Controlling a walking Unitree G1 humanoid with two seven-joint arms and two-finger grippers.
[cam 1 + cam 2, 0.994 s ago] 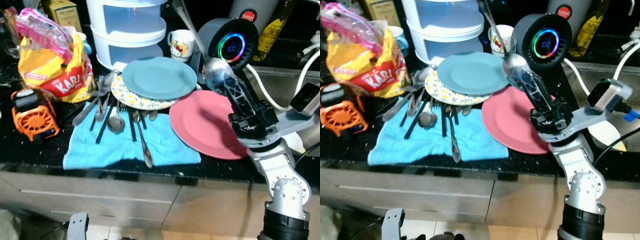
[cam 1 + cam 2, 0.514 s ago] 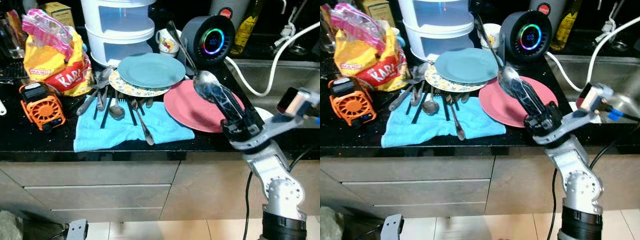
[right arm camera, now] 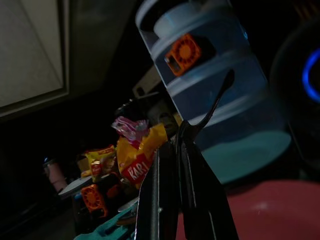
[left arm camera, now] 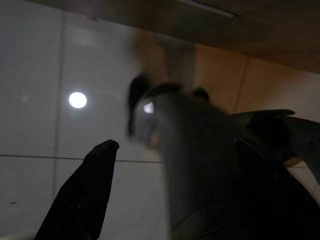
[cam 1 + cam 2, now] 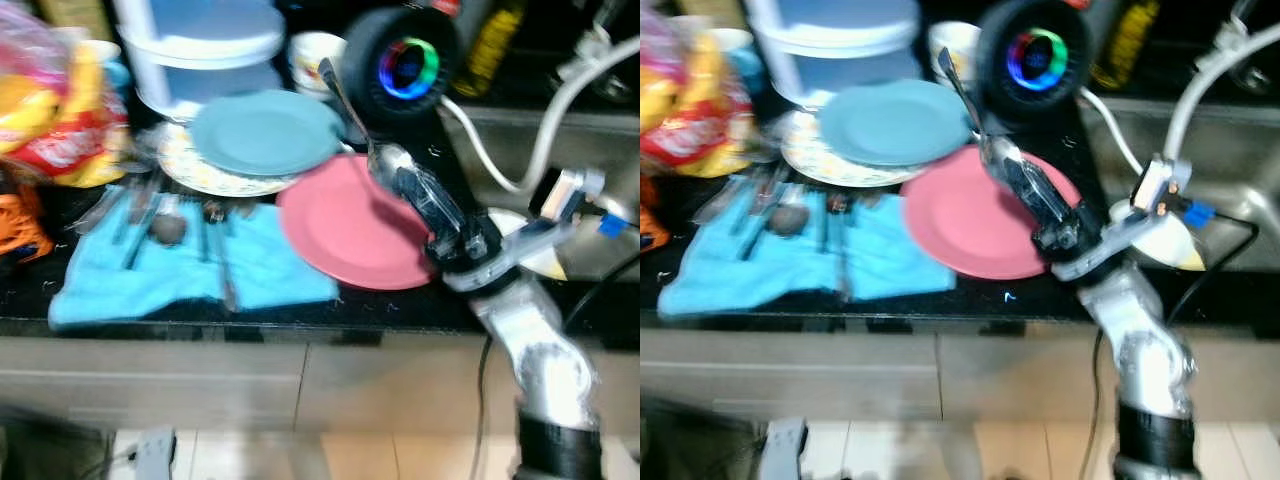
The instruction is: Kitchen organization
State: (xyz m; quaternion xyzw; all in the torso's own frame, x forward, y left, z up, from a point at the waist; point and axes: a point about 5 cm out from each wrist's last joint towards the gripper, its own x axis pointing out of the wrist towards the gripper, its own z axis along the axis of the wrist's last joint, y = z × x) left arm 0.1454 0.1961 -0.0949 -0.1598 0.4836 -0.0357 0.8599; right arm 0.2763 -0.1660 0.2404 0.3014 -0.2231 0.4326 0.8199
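Now right tool point(image 5: 395, 172) clamped on spoon point(image 5: 352, 110), lower over pink plate point(image 5: 340, 230); camera shifted, view blurred.

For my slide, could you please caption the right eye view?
Right tool holds a spoon above the pink plate on a cluttered kitchen counter.

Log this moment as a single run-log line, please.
right gripper: shut on spoon, above red plate | left gripper: idle, open | cutlery: on blue towel
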